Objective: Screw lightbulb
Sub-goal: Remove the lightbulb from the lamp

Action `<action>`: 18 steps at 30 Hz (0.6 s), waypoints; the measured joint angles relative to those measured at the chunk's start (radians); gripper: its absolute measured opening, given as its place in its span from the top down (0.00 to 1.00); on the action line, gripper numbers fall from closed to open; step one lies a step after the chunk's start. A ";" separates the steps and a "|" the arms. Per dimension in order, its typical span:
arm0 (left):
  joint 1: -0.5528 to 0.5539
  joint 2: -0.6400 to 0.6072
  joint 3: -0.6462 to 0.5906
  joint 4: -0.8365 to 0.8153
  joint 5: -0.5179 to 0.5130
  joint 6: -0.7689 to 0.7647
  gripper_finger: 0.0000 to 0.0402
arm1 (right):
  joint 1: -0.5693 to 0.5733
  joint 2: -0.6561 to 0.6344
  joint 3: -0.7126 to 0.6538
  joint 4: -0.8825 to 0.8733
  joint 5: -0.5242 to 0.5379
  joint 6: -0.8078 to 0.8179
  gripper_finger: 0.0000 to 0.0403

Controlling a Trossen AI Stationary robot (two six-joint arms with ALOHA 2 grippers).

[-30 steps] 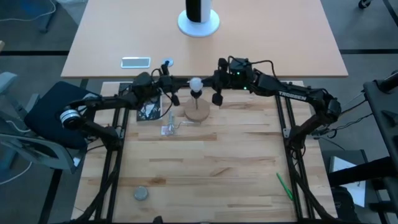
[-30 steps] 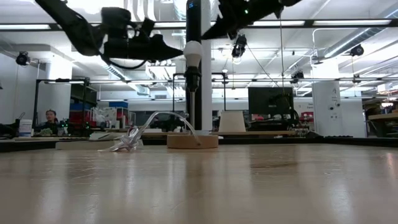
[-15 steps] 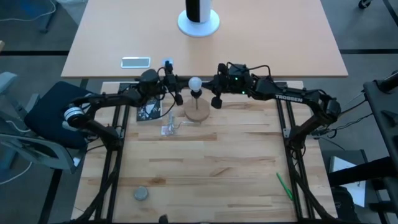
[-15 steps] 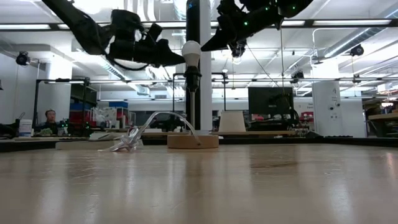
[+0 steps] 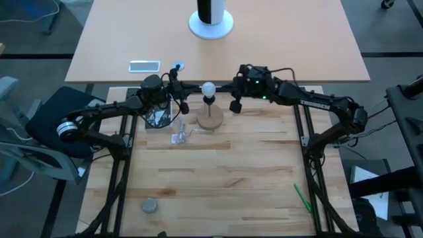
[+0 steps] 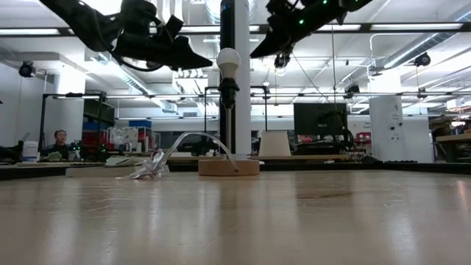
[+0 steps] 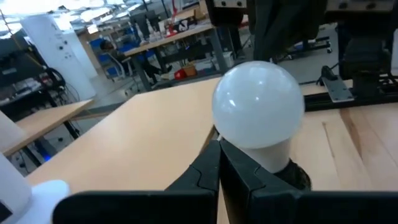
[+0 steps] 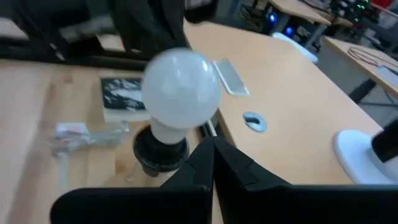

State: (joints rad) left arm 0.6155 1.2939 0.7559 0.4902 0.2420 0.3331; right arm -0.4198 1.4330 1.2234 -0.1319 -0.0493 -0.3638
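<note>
Lightbulb seated upright in a black socket above a round wooden base, at the far middle of the wooden surface. Left gripper hovering just left of the globe, fingers pressed together, holding nothing. Right gripper hovering just right of it, fingers likewise together and empty. Both raised at bulb height, tips close beside the globe but apart from it. Clear plastic piece lying on the surface, left of the base.
</note>
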 joint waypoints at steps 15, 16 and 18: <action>0.000 0.045 -0.001 0.012 0.133 0.011 1.00 | 0.009 0.115 -0.002 0.115 0.016 0.045 1.00; -0.001 0.045 -0.001 -0.005 0.159 0.018 1.00 | 0.009 0.113 -0.002 0.112 0.032 0.045 1.00; -0.002 0.043 -0.001 -0.039 0.167 0.017 1.00 | 0.007 0.104 -0.002 0.103 0.049 0.044 1.00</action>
State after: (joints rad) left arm 0.6132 1.3365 0.7547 0.4508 0.4086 0.3502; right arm -0.4126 1.5366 1.2213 -0.0291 -0.0006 -0.3197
